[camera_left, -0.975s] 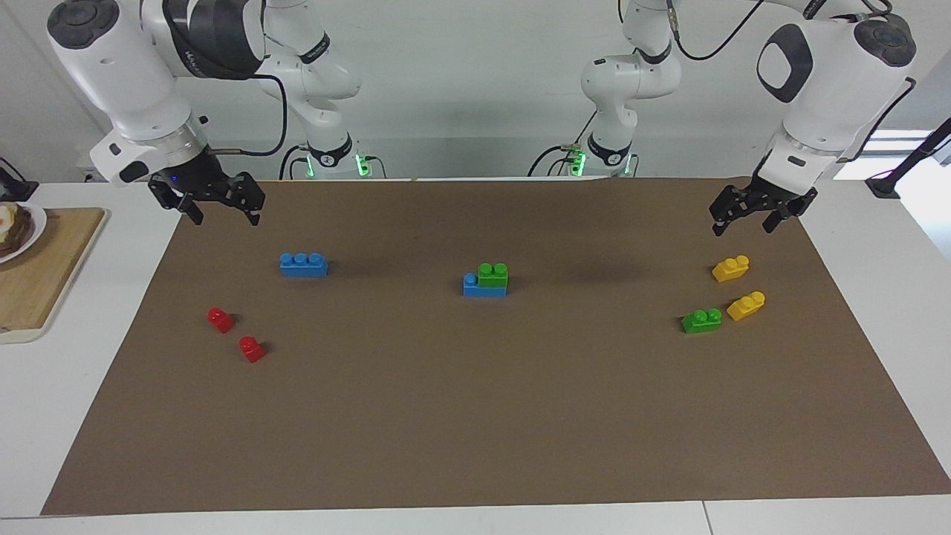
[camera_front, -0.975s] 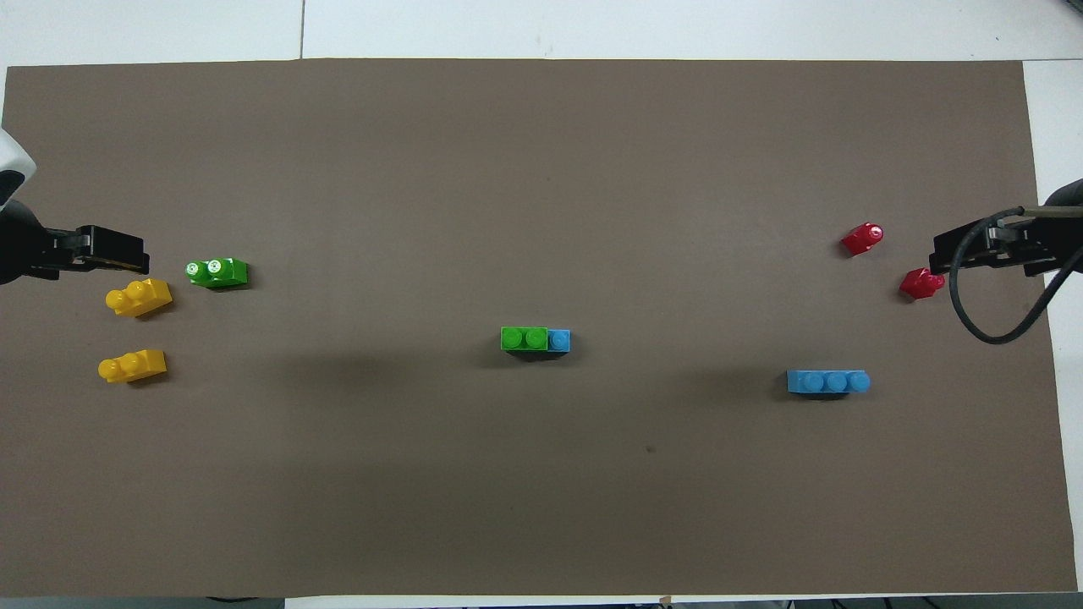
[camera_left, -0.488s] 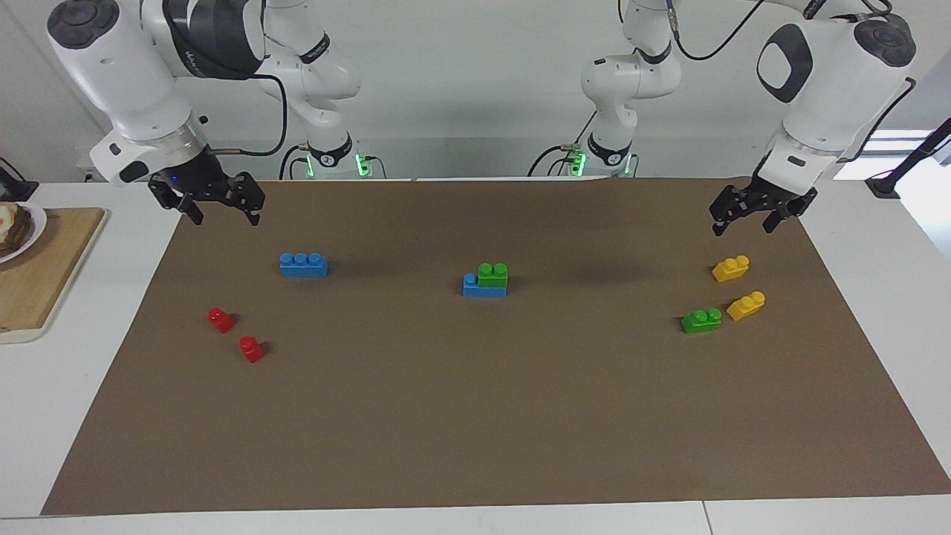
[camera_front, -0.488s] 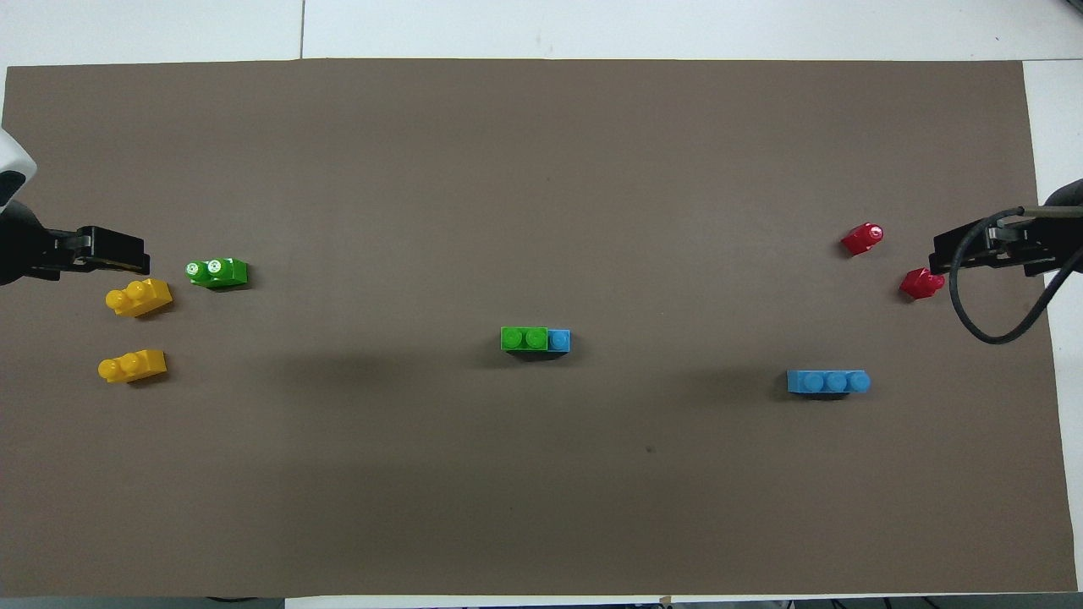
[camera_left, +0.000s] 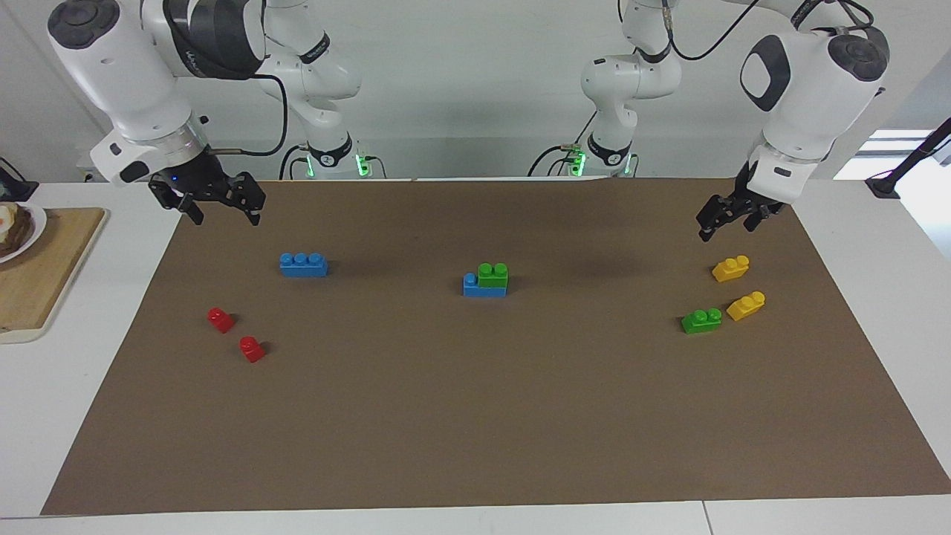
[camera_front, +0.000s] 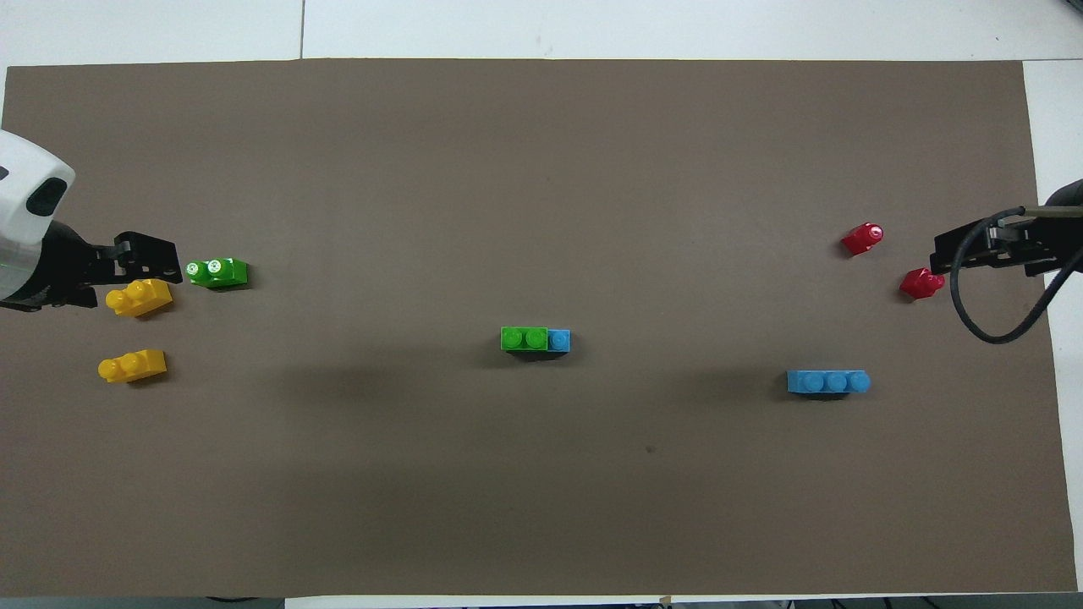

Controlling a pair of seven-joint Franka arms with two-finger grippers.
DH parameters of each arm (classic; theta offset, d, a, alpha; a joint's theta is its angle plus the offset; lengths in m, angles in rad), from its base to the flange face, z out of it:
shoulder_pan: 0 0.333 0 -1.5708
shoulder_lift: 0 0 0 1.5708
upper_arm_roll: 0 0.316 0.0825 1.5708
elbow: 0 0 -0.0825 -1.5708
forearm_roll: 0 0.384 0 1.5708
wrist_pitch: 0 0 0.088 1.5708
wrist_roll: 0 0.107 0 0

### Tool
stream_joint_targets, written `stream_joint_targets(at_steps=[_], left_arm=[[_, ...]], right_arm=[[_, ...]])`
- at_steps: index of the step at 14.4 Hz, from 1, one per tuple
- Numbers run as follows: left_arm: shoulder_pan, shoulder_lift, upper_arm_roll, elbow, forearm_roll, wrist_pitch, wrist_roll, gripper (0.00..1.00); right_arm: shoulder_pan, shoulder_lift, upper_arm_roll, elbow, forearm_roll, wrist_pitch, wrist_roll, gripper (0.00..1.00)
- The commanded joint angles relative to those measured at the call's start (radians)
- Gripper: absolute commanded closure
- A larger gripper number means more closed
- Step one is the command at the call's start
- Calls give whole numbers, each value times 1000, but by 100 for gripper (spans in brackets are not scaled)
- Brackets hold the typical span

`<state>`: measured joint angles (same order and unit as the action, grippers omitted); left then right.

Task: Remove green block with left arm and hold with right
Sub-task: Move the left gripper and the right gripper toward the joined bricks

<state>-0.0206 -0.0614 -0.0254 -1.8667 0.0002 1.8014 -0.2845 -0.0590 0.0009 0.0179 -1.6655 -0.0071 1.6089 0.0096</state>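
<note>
green block (camera_left: 492, 274) sits pressed onto a blue three-stud brick (camera_left: 484, 287) mid-mat, covering two studs, one blue stud bare toward the right arm's end. left hand (camera_left: 731, 220) hovers over the mat edge at its own end, above the yellow bricks, open, holding nothing. right hand (camera_left: 217, 202) waits over its corner of the mat, open, empty.

risks, as judged:
- loose green twin (camera_left: 701, 320) lies close to the left hand, beside a yellow brick (camera_left: 746, 305); it could be taken by mistake.
- pulling green without the right hand pinning the blue base would likely lift both together.
- little blue is exposed to grip, so the hands may crowd each other.

around: second yellow brick (camera_left: 730, 268), loose blue brick (camera_left: 303, 264), two red pieces (camera_left: 221, 319) (camera_left: 252, 348), cutting board (camera_left: 44, 275) on the counter. path to the stack looks open.
</note>
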Motion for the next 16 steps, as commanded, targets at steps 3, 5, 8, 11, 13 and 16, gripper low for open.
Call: stream_joint_targets(at_steps=[3,5,8,11,13,16], left_arm=[[-71,-70,7,-109,-19,32,-278,0],[-84,-81,7,-127,-19,21,-283,0],[-84,-83,7,-134,-19,36,-359,0],[-84,-83,7,-144,-37,87,-517,0],[-93,-81,7,-164,-60,136,-684,0],[-162,-26,7,-143,-74,173,-919,0]], right_arm=[[-13,-21,13,-23,24,28,120,0],[-12,-28,17,-48,32,31,293,0],[2,-53,22,-106,134,55,701,0],[73,-62,22,-143,177,55,1065,0],[94,-55,22,-163,231,66,1182,0],[102,-39,22,-206,372,82,1317,0]])
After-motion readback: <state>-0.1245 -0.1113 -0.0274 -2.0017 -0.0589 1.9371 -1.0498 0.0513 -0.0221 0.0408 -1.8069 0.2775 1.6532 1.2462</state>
